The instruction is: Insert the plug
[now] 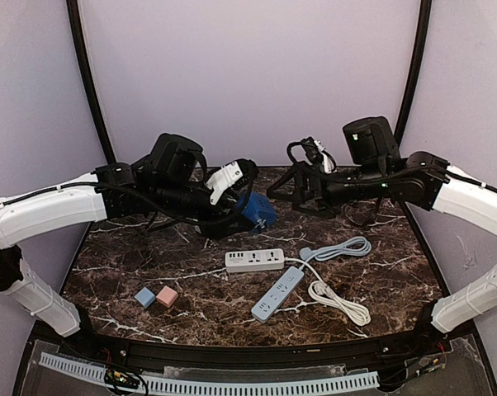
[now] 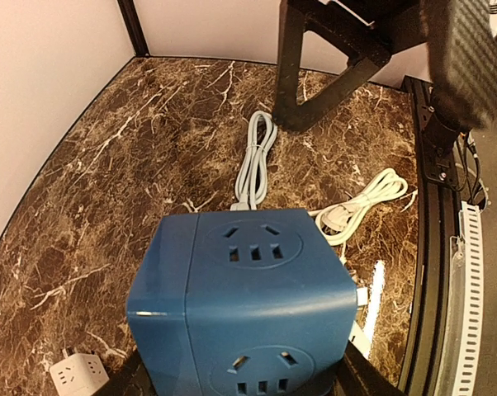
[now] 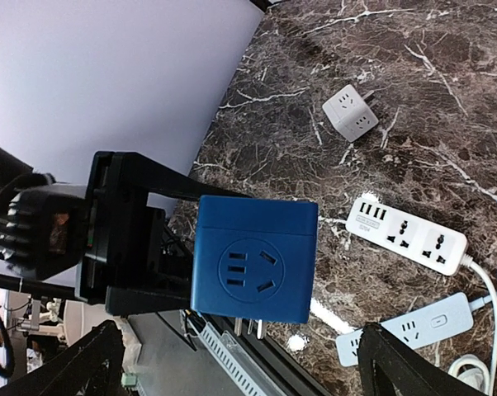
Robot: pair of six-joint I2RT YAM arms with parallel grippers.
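Blue cube plug (image 1: 256, 210) clamped betw left gripper (image 1: 243, 216) jaws; right gripper (image 1: 283, 186) jaws apart, facing it

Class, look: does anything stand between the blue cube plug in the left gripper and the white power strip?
Nothing visible does. The blue cube plug, held by the left gripper, hangs over bare marble just behind the white power strip. The grey strip lies on its near side.
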